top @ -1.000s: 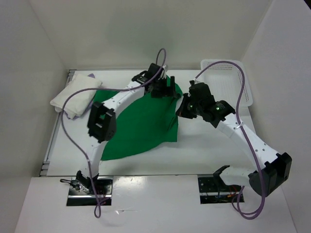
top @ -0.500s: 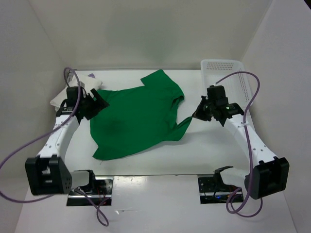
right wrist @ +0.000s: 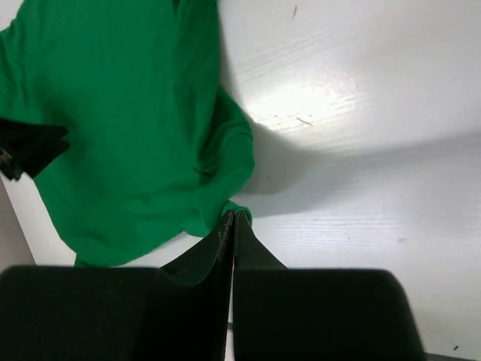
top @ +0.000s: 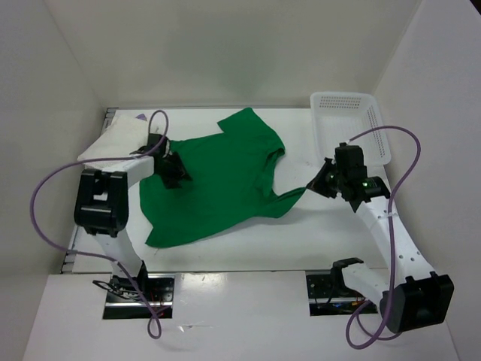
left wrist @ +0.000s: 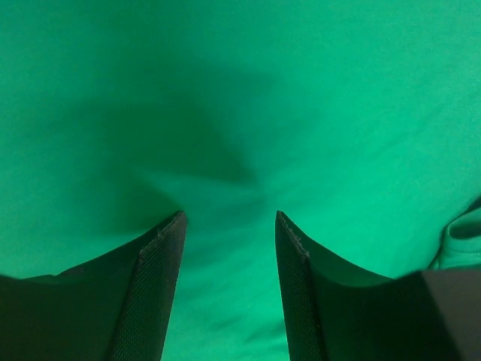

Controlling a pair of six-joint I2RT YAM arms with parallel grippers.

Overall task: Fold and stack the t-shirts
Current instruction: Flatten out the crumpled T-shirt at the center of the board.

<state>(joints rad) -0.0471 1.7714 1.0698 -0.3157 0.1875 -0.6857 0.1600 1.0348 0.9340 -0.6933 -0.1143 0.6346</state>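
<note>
A: Where was the green shirt (top: 218, 180)?
B: Spread mostly flat mid-counter (top: 338, 241), with one sleeve stretched toward the right edge. The white shirt (top: 113, 139) lay at the far-left corner and the basket (top: 344, 95) at the far-right corner.
A: Grippers?
B: The right gripper (top: 314, 186) was pinched tight on the sleeve tip. My read is that it was tensioning the cloth to flatten it for folding. The left gripper (top: 176, 171) sat low over the shirt's left part with its jaws apart and nothing between them. It was probably placed there to anchor that side or to take a pinch.
A: What did the wrist views add?
B: The left wrist view showed the left gripper (left wrist: 229, 216) with a clear gap and only green cloth beneath, shadowed and slightly puckered ahead. The top view also showed that opening. The right wrist view showed the right gripper (right wrist: 234, 218) with its fingers meeting on a nub of green hem, and bare counter beyond.
A: And top only?
B: It alone showed the whole layout, both arms, the white shirt and the basket.
A: Lavender one?
B: Couldn't tell. At most there was a sliver by the white shirt.
</note>
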